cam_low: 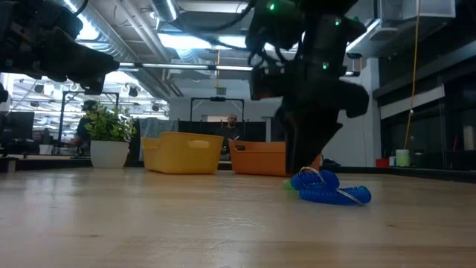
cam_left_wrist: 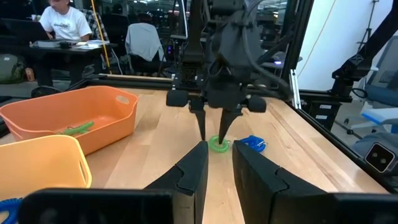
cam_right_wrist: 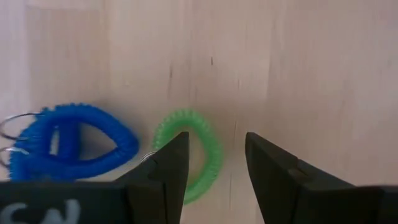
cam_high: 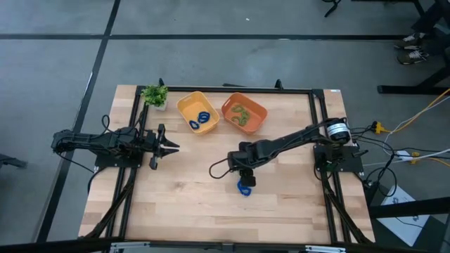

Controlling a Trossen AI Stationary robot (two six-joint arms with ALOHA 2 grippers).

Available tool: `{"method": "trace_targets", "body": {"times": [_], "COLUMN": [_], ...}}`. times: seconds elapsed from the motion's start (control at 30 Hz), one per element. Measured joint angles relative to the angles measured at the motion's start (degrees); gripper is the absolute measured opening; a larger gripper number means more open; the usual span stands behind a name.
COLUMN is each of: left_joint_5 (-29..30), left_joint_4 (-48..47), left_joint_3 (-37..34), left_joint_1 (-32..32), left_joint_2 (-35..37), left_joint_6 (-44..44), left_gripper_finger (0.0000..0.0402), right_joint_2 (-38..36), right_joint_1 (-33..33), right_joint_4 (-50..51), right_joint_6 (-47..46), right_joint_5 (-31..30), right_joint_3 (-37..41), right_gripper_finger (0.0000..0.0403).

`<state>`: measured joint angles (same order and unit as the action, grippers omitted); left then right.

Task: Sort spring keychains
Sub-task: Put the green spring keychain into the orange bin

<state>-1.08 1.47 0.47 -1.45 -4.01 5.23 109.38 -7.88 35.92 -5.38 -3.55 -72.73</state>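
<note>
The right gripper [cam_right_wrist: 214, 163] hangs with fingers apart, one finger over the small green coiled plastic keychain [cam_right_wrist: 200, 149] lying on the wooden worktop [cam_high: 176, 197] beside a blue coiled plastic keychain [cam_right_wrist: 68, 146]; the coil looks light and springy, so pinching across one side of its ring seems best. The left gripper [cam_left_wrist: 217, 163] waits well apart, fingers parted.

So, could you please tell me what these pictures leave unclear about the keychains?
- Green keychain: hidden under the right gripper in the high view.
- Blue keychain: cut off by the right wrist view's edge.
- Yellow tray and orange tray contents: too small to count from above, walled off in the low view.
</note>
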Motion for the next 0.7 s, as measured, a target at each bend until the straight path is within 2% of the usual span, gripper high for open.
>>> {"method": "trace_targets", "body": {"times": [0.53, 0.7], "left_joint_5": [0.0, 0.0], "left_joint_4": [0.0, 0.0], "left_joint_3": [0.0, 0.0], "left_joint_1": [0.0, 0.0], "left_joint_2": [0.0, 0.0], "left_joint_6": [0.0, 0.0], "left_gripper_finger": [0.0070, 0.0070], "right_joint_2": [1.3, 0.8], "right_joint_1": [2.9, 3.3], "right_joint_4": [5.4, 1.6], "right_joint_6": [-0.2, -0.6], "right_joint_5": [0.1, 0.8], "right_joint_3": [0.2, 3.9], "right_gripper_finger": [0.0155, 0.0143]}}
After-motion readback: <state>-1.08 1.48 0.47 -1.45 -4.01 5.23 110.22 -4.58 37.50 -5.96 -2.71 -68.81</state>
